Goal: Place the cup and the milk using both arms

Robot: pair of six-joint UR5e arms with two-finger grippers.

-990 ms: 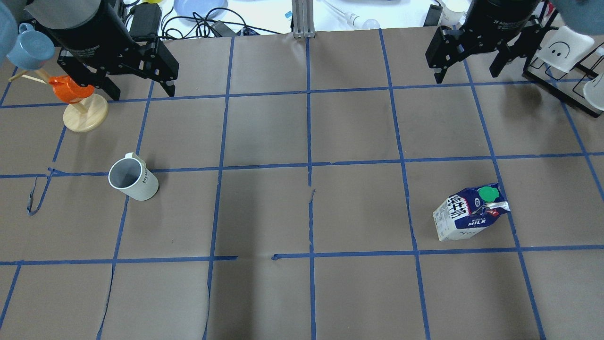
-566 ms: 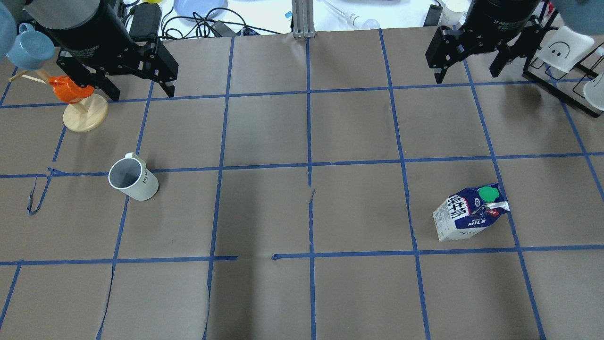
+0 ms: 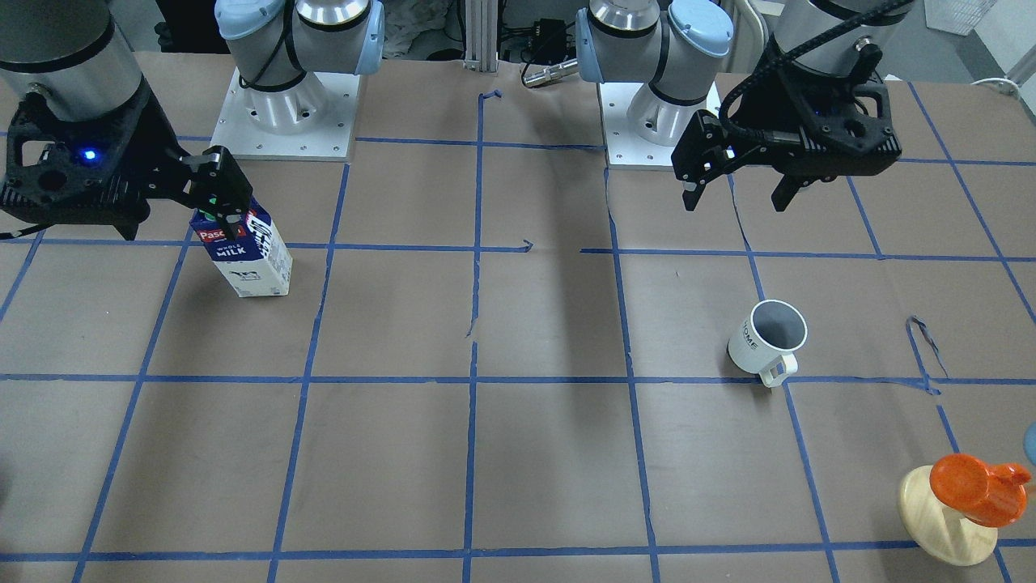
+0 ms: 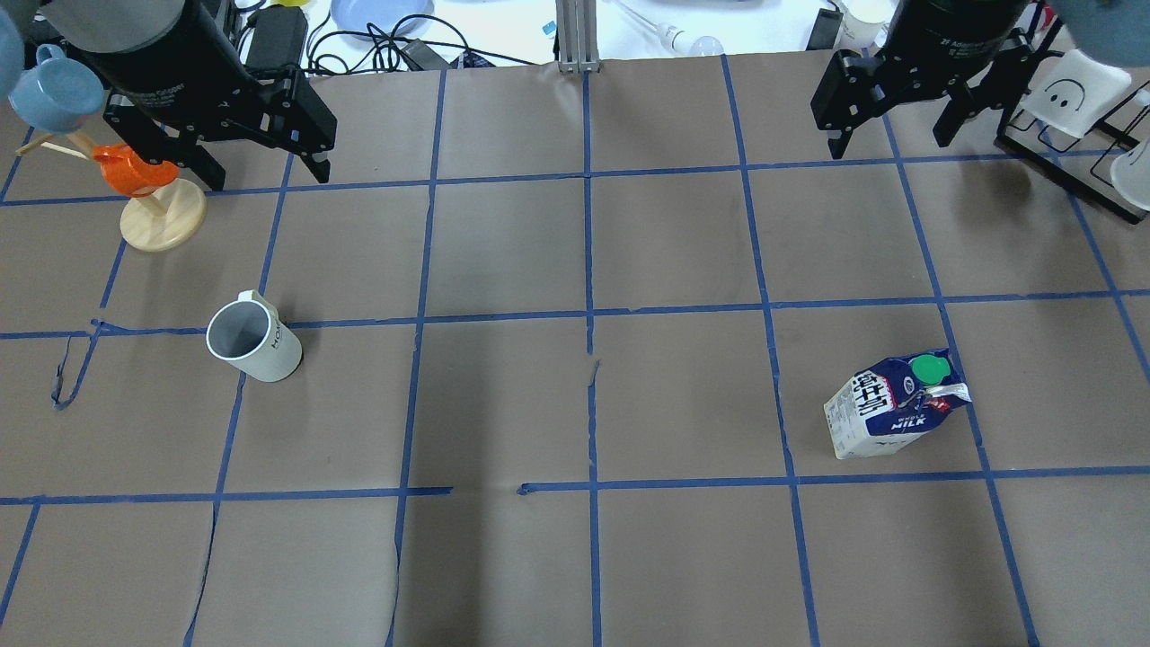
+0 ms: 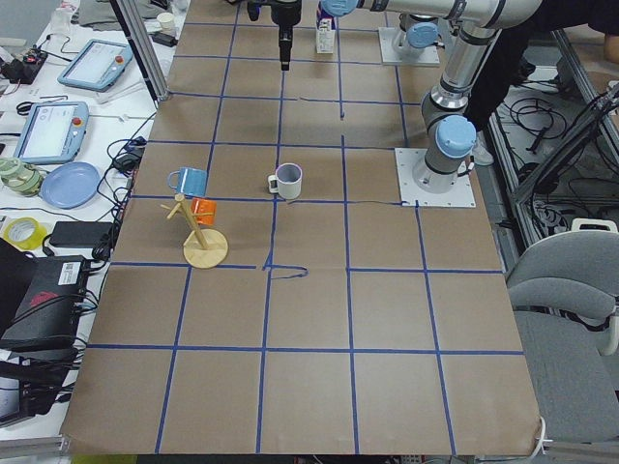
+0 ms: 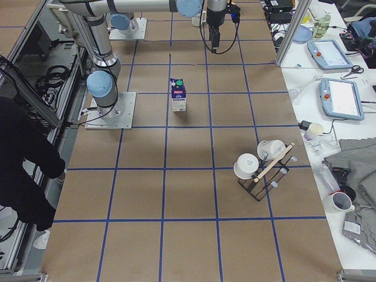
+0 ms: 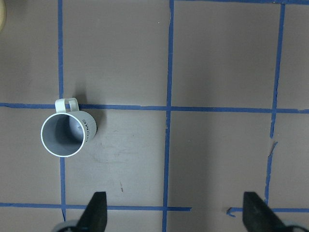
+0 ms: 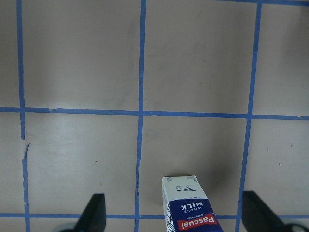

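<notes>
The white cup point(image 4: 254, 341) stands upright on the table's left half, with its handle toward the far side. It also shows in the front view point(image 3: 769, 334) and the left wrist view point(image 7: 65, 134). The milk point(image 4: 894, 404) stands upright on the right half and shows in the front view point(image 3: 247, 255) and the right wrist view point(image 8: 190, 205). My left gripper point(image 4: 269, 180) is open and empty, held high, beyond the cup. My right gripper point(image 4: 891, 146) is open and empty, held high, beyond the milk.
A pale wooden stand point(image 4: 162, 225) with an orange cup point(image 4: 130, 171) and a blue cup point(image 4: 58, 90) stands at the far left. A black wire rack point(image 4: 1069, 135) with white cups stands at the far right. Cables and a plate lie past the far edge.
The left gripper has not moved. The right gripper, the cup and the milk have not moved.
</notes>
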